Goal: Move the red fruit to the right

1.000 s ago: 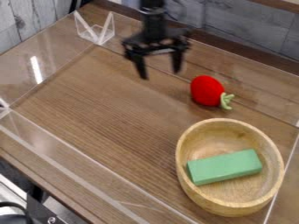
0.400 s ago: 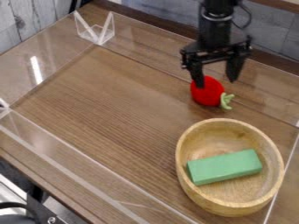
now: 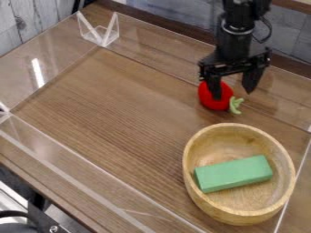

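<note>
The red fruit (image 3: pixel 215 97), a small strawberry-like toy with a green leafy end (image 3: pixel 237 105) pointing right, lies on the wooden table just above the bowl. My black gripper (image 3: pixel 235 84) hangs open directly over it, its fingers spread on either side of the fruit's upper part. Whether the fingers touch the fruit I cannot tell.
A round wooden bowl (image 3: pixel 206 187) sits at the front right with a green rectangular block (image 3: pixel 234 173) inside. Clear plastic walls (image 3: pixel 36 73) border the table, and a clear stand (image 3: pixel 97 29) is at the back left.
The gripper has travelled from the back middle of the table rightwards and down over the red fruit. The fruit, bowl and block have not moved.
</note>
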`<state>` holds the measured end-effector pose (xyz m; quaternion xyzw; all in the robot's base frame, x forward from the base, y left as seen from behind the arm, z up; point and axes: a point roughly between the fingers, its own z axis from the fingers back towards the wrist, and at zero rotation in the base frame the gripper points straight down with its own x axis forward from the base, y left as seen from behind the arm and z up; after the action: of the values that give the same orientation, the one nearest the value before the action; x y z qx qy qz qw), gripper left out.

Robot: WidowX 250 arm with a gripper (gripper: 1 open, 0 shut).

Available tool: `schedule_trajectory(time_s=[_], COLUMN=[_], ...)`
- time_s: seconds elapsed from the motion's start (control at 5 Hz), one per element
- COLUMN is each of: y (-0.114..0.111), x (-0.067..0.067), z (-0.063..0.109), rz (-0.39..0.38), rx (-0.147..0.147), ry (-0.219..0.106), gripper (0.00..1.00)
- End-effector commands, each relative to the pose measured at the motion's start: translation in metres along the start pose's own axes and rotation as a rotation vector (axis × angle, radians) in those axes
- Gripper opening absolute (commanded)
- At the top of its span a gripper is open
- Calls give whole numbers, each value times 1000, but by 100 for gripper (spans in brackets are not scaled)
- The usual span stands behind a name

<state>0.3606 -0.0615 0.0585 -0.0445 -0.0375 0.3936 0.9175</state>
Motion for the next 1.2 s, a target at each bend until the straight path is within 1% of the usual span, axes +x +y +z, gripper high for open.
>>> schedule_trajectory(time_s=[0.0, 0.4, 0.8, 1.0], y=[-19, -9, -7, -6], x=[10, 19, 14, 16], z=[14, 17, 7, 2], rz=[48, 133, 185, 244], rx=[-51, -46, -44, -43], ry=[-57, -71, -76, -83], gripper=[100, 100, 100, 100])
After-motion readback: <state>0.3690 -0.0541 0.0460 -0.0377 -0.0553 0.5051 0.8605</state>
